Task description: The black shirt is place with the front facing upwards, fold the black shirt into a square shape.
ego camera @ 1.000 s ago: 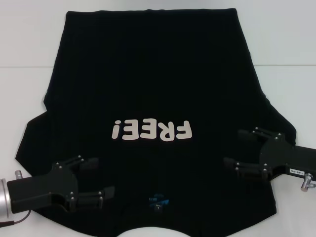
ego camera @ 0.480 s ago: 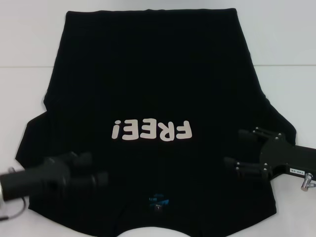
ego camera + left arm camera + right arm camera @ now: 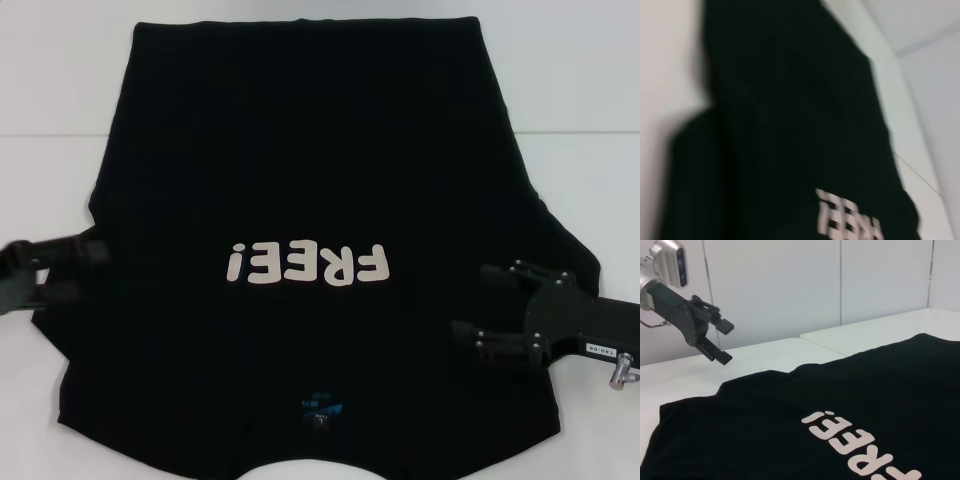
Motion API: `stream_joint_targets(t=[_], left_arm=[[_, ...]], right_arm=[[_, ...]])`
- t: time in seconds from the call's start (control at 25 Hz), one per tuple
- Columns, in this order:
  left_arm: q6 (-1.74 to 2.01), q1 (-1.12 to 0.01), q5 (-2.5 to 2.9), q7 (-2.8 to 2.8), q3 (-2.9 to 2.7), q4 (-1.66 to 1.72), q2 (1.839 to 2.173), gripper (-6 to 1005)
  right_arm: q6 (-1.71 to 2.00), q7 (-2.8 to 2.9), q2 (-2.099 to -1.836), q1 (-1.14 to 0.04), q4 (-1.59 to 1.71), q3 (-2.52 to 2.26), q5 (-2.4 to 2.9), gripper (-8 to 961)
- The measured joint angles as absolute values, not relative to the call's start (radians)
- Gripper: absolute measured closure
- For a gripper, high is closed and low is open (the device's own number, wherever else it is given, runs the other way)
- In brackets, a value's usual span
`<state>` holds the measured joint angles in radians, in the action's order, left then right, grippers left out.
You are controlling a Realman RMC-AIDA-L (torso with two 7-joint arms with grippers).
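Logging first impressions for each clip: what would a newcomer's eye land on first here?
The black shirt spread flat over most of the white table, with white "FREE!" letters on its chest reading upside down from the head view. Next, the two open claws: the left claw raised above the shirt's left sleeve edge, the right claw over its right side near the sleeve.

Left claw (image 3: 85, 270) motion-blurred; black shirt (image 3: 310, 180) collar cropped

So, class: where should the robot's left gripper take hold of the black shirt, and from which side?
Probably at the left sleeve's outer edge, coming from the shirt's left. The black shirt lies flat, and the open left gripper hangs above that sleeve, where the cloth edge is free.
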<state>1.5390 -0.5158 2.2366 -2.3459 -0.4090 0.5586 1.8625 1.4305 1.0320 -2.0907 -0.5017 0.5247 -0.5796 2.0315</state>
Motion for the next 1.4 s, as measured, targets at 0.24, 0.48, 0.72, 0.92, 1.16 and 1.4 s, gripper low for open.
stream_joint_targets(t=[0.24,0.48,0.72,0.92,1.16,1.4], left_arm=[[1.423,-0.514,2.314,-2.409,-0.397,0.556,1.839,64],[1.324,-0.506,2.35,-2.409,-0.4,0.527,1.847,72],[1.282,-0.5,2.354,-2.399,-0.405,0.512,1.855,81],[1.264,-0.5,2.355,-2.397,-0.406,0.509,1.862,89],[1.267,-0.506,2.355,-2.397,-0.409,0.49,1.863,99],[1.267,-0.515,2.355,-2.387,-0.41,0.488,1.875,109]], right_arm=[[1.433,1.032,-2.091,-0.503,0.525,-0.58,2.032,42],[1.437,1.033,-2.091,-0.503,0.525,-0.58,2.034,42],[1.449,1.034,-2.091,-0.501,0.53,-0.578,2.035,41],[1.455,1.034,-2.091,-0.502,0.532,-0.578,2.036,41],[1.455,1.034,-2.091,-0.502,0.532,-0.577,2.036,41],[1.457,1.034,-2.091,-0.502,0.532,-0.577,2.036,42]])
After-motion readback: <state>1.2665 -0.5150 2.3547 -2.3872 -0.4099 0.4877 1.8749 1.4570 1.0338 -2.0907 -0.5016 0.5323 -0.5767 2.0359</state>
